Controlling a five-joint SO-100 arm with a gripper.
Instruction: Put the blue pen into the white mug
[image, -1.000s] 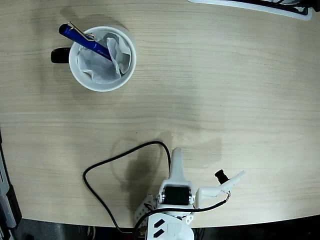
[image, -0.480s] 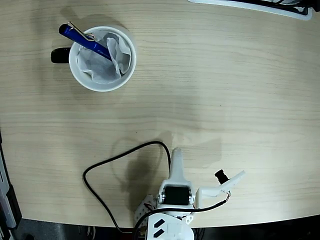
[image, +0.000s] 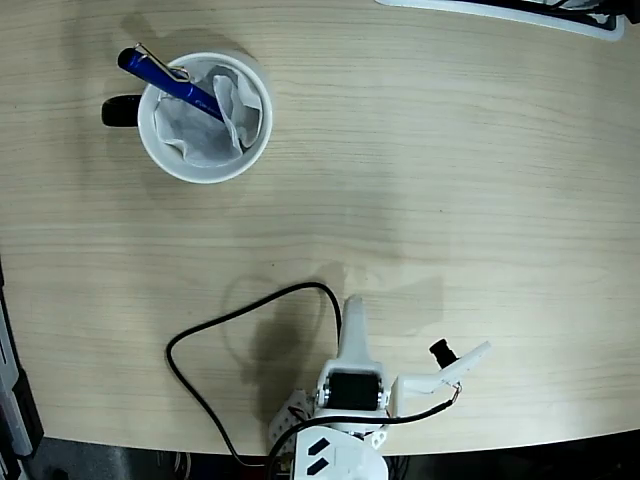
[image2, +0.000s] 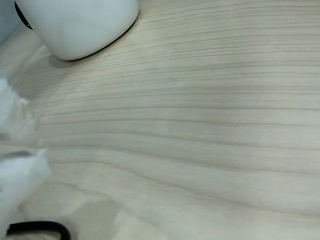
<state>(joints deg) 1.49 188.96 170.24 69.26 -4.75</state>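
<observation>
On my fixed view the white mug (image: 204, 117) stands upright at the upper left of the tabletop (image: 430, 180), its dark handle pointing left and crumpled white tissue filling the inside. The blue pen (image: 170, 83) sits in it, tilted, its silver-clipped end leaning out over the upper-left rim. My wrist view catches only the mug's white wall (image2: 77, 22) at top left.

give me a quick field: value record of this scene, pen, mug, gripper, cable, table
pen: blue pen leans in the mug, clip end sticking out over the upper-left rim in the fixed view
mug: white mug, upright, black handle on its left, crumpled tissue inside
gripper: gripper at the bottom edge, far from the mug, holding nothing
cable: black cable looped beside the arm
table: light wood table
</observation>
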